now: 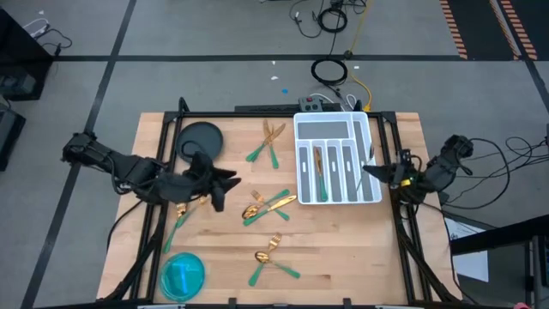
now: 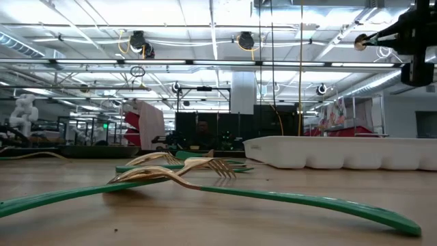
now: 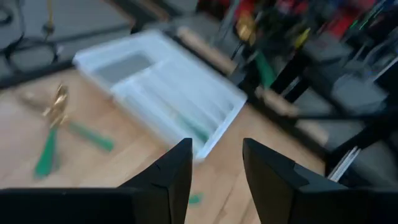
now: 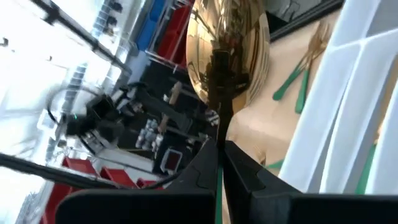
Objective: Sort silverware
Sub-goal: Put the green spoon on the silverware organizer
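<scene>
Over by the white compartmented tray, right gripper is clenched on a gold-headed spoon; left gripper hangs released. Few pieces sorted, most gold-and-green silverware waits on the bench.

Bare wood below white tray

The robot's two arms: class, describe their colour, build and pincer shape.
Both arms are black and jointed. The left pincer has two broad, flat, black fingers with angled tips. The right pincer has the same dark fingers, and its arm shows yellow markings near the wrist, with black cables trailing behind.
</scene>
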Robot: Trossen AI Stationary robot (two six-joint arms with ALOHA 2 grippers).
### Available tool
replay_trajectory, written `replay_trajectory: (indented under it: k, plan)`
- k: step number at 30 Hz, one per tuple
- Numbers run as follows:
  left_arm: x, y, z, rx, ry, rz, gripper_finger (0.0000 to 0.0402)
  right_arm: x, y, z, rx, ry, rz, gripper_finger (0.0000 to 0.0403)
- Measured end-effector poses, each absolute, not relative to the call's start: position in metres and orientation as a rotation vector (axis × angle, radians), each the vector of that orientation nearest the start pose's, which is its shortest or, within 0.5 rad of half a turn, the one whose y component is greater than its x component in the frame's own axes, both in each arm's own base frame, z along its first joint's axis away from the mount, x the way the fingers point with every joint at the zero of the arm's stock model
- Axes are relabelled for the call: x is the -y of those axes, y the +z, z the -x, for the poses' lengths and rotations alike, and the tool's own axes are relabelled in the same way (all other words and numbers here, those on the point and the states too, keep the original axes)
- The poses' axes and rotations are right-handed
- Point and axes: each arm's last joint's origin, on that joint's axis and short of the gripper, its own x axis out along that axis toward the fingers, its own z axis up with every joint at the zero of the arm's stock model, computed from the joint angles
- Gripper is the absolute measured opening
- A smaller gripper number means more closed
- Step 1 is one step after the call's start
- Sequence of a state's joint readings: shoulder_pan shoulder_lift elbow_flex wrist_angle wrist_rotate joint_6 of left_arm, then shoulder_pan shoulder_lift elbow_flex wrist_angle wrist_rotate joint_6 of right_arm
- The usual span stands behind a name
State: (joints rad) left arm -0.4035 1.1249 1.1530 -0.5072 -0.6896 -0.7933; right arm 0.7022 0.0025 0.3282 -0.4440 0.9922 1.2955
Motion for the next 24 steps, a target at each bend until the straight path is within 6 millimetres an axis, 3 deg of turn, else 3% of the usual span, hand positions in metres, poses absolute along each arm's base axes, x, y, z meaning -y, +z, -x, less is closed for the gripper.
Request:
replay_trajectory:
  k: [4,8,17,24]
  plan:
    - [0.053,0.382,-0.254,-0.080,0.347,0.545,0.0148,-0.018,0.232,-0.057,0.072,-0.230,-1.161,0.0000]
    - [0.023,0.386,-0.302,0.113,0.067,0.609,0.0148,-0.019,0.238,-0.058,0.089,-0.182,-1.130,0.0000]
    - [-0.061,0.313,-0.395,0.145,-0.284,0.863,0.0148,-0.021,0.253,-0.058,0.137,-0.037,-1.026,0.0000]
    - [-0.081,0.289,-0.450,0.063,-0.482,0.869,0.0148,-0.024,0.252,-0.059,0.110,0.006,-1.047,0.0000]
